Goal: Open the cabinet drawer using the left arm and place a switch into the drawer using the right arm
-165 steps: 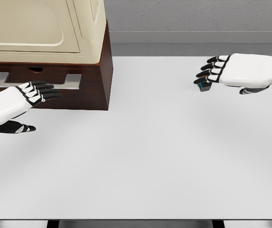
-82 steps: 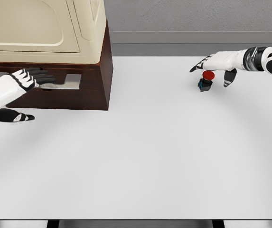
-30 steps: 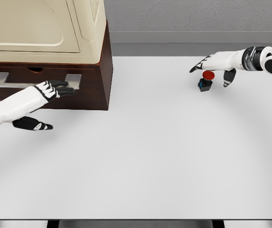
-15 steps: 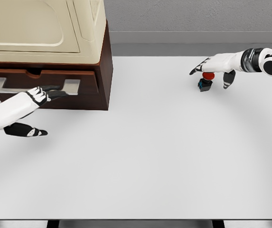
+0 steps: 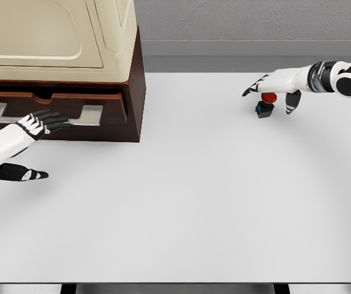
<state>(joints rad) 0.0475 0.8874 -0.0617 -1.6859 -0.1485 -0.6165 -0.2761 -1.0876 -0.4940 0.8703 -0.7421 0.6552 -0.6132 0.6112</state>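
Currently, switch [image 5: 265,105]: small push-button unit with a round red cap on a dark body showing a blue-green tint; stands upright on the table's far right area, well apart from the cabinet.
Markings: no writing, brand or label can be read on the switch or on any other item.
Right hand [image 5: 272,86]: arm enters from the right edge; hand hovers directly over the red cap, fingers extended and spread, thumb hanging down on the switch's right side. Contact with the cap cannot be confirmed; nothing is held.
Drawer [image 5: 59,105]: dark brown front in the cabinet's lower section, pulled out only slightly, a narrow gap showing along its top edge.
Handle [image 5: 43,115]: flat grey bar across the drawer front, on two grey mounts.
Left hand [image 5: 33,127]: arm enters from the lower left; black fingers [image 5: 54,120] lie on the handle bar, hooked over it, thumb held low and away from the bar.
Cabinet [image 5: 135,92]: brown wooden body at the table's far left, carrying a cream-coloured upper part.
Table [image 5: 187,202]: plain white top.
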